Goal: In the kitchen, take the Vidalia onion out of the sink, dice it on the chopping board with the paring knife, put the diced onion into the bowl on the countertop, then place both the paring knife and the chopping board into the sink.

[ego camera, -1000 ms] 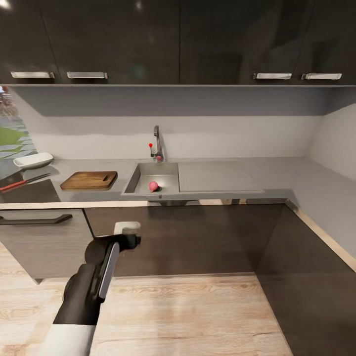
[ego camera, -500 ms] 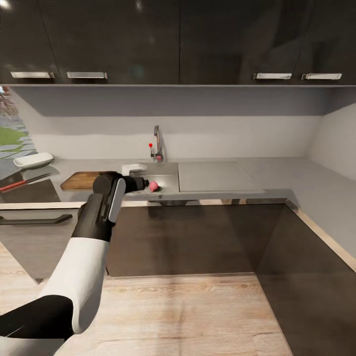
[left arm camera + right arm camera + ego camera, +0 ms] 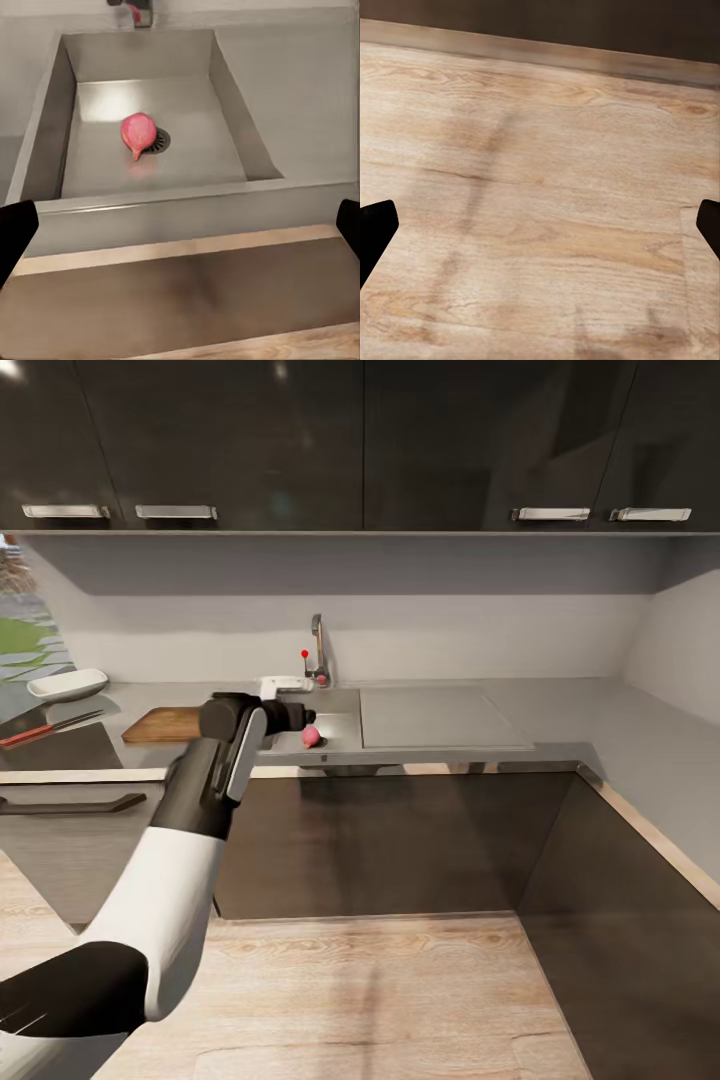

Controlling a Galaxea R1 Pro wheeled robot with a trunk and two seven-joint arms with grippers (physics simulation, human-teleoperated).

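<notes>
Reaching over the front edge of the countertop (image 3: 590,725), the left gripper (image 3: 300,716) hangs at the near left corner of the sink (image 3: 345,705), its fingers spread wide apart with nothing between them. The Vidalia onion (image 3: 311,736) lies on the basin floor beside the drain, just beyond and below the fingertips, not touched; seen from the left wrist, the onion (image 3: 138,133) sits left of the middle between the two dark fingers (image 3: 15,232), well ahead of them. On the counter to the left, the chopping board (image 3: 160,724) lies just beside the sink, partly behind the arm. Further left are the paring knife (image 3: 45,729) and the bowl (image 3: 67,684). The right gripper (image 3: 540,225) is also open, pointing at the wooden floor (image 3: 540,187).
</notes>
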